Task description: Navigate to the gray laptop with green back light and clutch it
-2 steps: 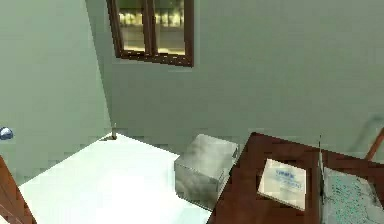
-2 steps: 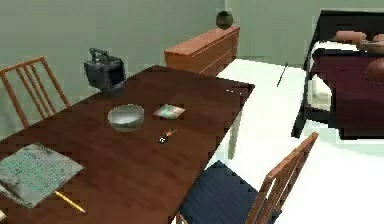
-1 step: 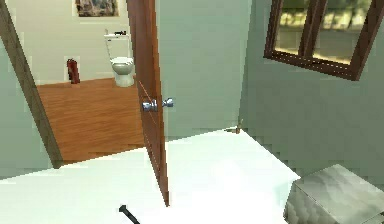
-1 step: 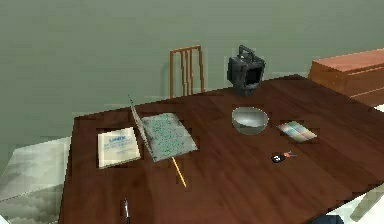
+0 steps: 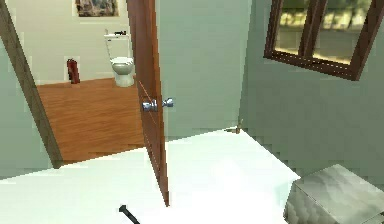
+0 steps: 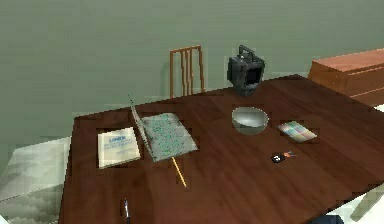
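Forward view: an open door [image 5: 155,90], a toilet [image 5: 122,68] beyond. Arm side view: what looks like the laptop [image 6: 162,136] lies open on the tabletop [image 6: 230,165], between book [image 6: 118,147] and bowl [image 6: 250,120]. The pincer's state cannot be told.

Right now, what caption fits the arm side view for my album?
Open laptop, book, pencil and grey bowl on a dark wooden table, wooden chair behind.

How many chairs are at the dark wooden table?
1: a wooden chair at the table's far edge, by the wall. Others may sit beyond the picture's edges.
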Controlling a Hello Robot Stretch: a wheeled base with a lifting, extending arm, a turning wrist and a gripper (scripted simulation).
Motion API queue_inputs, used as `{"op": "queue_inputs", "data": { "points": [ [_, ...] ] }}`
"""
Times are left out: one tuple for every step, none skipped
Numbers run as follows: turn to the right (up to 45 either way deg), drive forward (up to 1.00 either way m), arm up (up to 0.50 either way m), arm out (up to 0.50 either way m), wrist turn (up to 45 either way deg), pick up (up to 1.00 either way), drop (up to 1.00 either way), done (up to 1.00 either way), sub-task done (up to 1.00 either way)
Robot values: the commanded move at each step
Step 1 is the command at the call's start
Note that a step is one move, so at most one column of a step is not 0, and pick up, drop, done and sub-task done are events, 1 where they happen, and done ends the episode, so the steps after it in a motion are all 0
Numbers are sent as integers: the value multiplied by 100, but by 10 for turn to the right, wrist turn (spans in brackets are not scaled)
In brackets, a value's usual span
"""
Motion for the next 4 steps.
{"op": "queue_inputs", "data": {
  "points": [
    [0, 0, 38, 0, 0, 0, 0, 0, 0],
    [0, 0, 0, 36, 0, 0, 0, 0, 0],
    [0, 0, 0, 0, 450, 0, 0, 0, 0],
    [0, 0, 0, 0, 450, 0, 0, 0, 0]
  ]
}}
